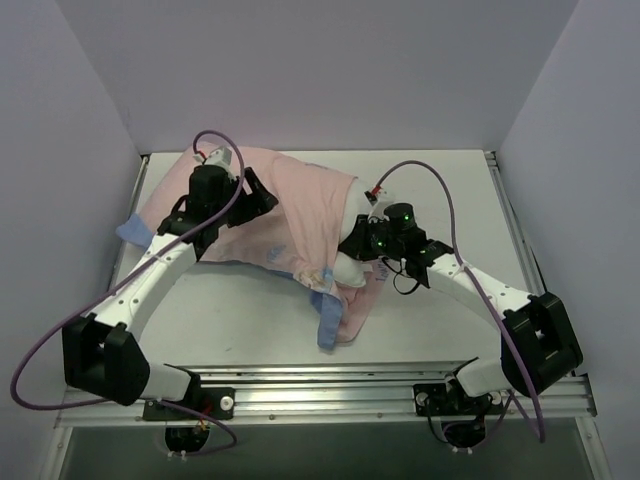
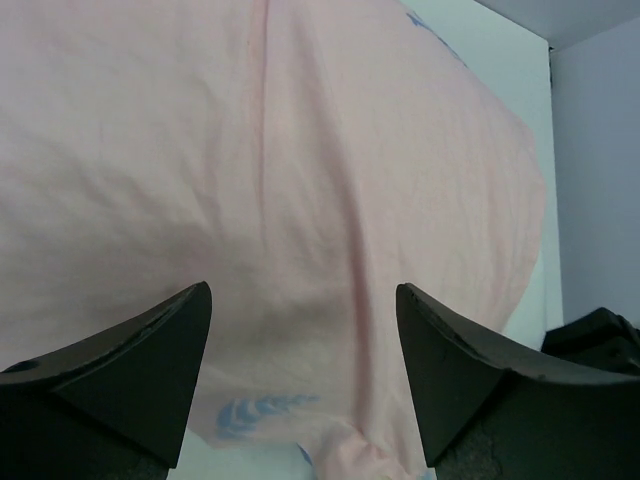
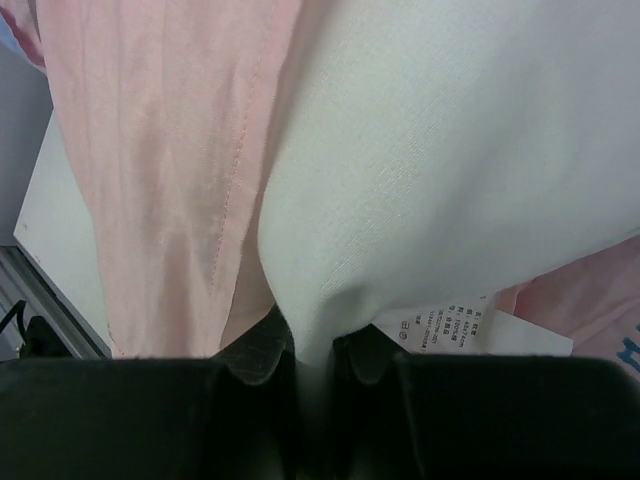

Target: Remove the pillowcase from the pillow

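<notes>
The pillowcase (image 1: 280, 215) lies inside out, pale pink with blue edges, spread over the pillow across the middle and left of the table. A corner of the white pillow (image 1: 352, 262) sticks out at its right side. My right gripper (image 1: 358, 243) is shut on that white corner (image 3: 400, 180), with a printed care tag (image 3: 470, 325) beside the jaws and pink pillowcase fabric (image 3: 160, 150) hanging to the left. My left gripper (image 1: 258, 192) is open and empty just above the pink fabric (image 2: 300, 150), its fingers (image 2: 150, 370) wide apart.
A blue fold of the pillowcase (image 1: 327, 322) hangs toward the near edge, another blue corner (image 1: 133, 230) lies at far left. The metal rail (image 1: 330, 385) runs along the front. Purple walls close in the white table (image 1: 450, 190).
</notes>
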{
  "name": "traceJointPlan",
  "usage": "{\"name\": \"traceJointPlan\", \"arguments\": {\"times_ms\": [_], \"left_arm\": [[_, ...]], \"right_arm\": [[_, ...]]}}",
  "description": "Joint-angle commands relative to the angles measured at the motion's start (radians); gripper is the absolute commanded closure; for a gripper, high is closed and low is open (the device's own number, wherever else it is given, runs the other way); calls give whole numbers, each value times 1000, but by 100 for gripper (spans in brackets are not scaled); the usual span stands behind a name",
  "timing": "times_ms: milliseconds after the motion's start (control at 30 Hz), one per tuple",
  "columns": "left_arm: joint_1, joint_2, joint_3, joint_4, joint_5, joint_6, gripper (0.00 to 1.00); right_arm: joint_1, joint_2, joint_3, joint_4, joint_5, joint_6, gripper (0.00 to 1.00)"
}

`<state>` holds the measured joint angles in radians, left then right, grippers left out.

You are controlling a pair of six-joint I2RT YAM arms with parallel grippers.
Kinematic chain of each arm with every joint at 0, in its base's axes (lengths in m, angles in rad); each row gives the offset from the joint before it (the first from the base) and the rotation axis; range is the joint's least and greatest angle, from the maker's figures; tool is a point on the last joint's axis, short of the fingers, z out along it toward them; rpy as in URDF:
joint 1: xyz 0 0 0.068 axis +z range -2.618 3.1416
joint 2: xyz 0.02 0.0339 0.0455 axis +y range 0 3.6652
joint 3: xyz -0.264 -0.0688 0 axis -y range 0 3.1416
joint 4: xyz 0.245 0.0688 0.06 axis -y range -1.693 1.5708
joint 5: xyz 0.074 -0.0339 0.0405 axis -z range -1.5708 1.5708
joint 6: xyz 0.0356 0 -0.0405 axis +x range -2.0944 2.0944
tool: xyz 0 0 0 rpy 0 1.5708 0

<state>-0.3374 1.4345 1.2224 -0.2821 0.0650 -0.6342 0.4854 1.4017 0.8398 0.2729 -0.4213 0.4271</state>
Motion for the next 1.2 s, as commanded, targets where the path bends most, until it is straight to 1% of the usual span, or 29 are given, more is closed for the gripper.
{"name": "traceJointPlan", "arguments": {"times_ms": [0,67,100,133,167,200,233,267,367,400,467,500,567,600,700,800,1000,1167], "left_arm": [[3,-139,-64,-60,45,-136,17],[3,-189,-145,-110,32,-206,17],[1,-241,-176,-126,22,-237,17],[1,-268,-207,-146,12,-296,17],[0,-293,-278,-144,4,-321,18],[-2,-340,-315,-141,-13,-349,18],[-3,-361,-354,-117,-16,-372,18],[-2,-374,-426,-99,-13,-413,18],[-6,-394,-513,38,28,-470,19],[-8,-391,-565,126,51,-482,18],[-17,-384,-607,208,58,-505,18],[-20,-376,-645,304,58,-507,19],[-31,-367,-681,398,52,-509,19],[-32,-353,-708,473,50,-510,19],[-37,-319,-738,576,53,-522,20],[-41,-301,-782,681,55,-542,23],[-43,-278,-794,707,27,-504,29],[-41,-240,-794,753,18,-499,38]], "right_arm": [[42,-32,45,-9,107,-25,100],[67,-20,62,-18,134,-28,100],[73,-18,67,-18,144,-27,100],[82,-17,71,-15,153,-24,100],[87,-12,74,-11,157,-22,100],[90,-10,74,-8,162,-19,100],[91,-7,79,-8,168,-14,100],[97,-4,81,-6,180,-10,100],[102,6,91,0,181,-2,100],[104,11,96,0,181,-2,100],[105,22,104,-1,176,-2,100],[107,25,105,0,173,-2,100],[105,36,110,3,168,1,100],[107,40,111,3,161,1,100],[108,51,120,5,151,2,100],[110,54,125,0,153,1,100],[111,49,122,-3,150,1,100],[111,45,120,-4,148,2,100]]}}
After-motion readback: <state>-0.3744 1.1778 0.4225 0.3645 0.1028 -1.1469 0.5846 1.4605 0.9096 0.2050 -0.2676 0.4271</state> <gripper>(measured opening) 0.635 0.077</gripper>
